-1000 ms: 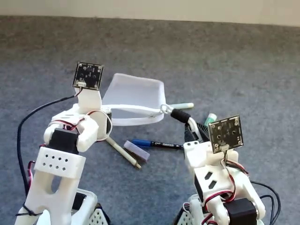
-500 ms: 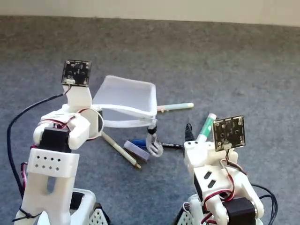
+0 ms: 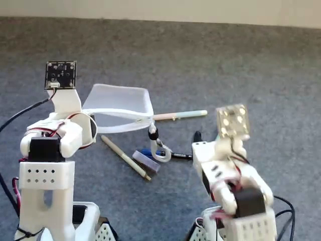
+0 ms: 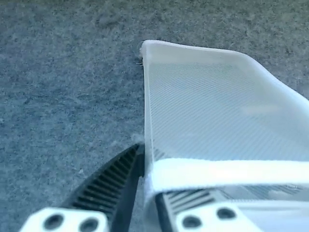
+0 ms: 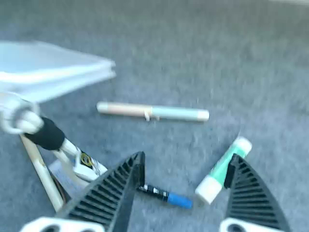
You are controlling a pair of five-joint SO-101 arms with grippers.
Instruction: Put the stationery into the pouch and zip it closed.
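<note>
My left gripper (image 3: 92,123) is shut on the white zip band at one end of the translucent pouch (image 3: 119,103); its dark finger (image 4: 126,175) presses that band against the mesh pouch (image 4: 207,111). The zip pull strap (image 3: 154,142) hangs loose from the pouch's other end. My right gripper (image 5: 186,179) stands open above the carpet, with the blue marker (image 5: 165,196) between its fingers and a green glue stick (image 5: 221,170) near one finger. A beige-green pen (image 3: 180,115), a beige pen (image 3: 125,158) and an eraser (image 3: 146,161) lie on the carpet.
Everything rests on grey carpet (image 3: 241,65), open toward the far side and to the right. The strap's loop (image 3: 161,153) lies over the blue marker (image 3: 173,155). The right arm's base (image 3: 235,201) stands close to the pens.
The right gripper has let go of the zip pull and drawn back, and the strap has dropped. The left arm has swung left, dragging the pouch with it.
</note>
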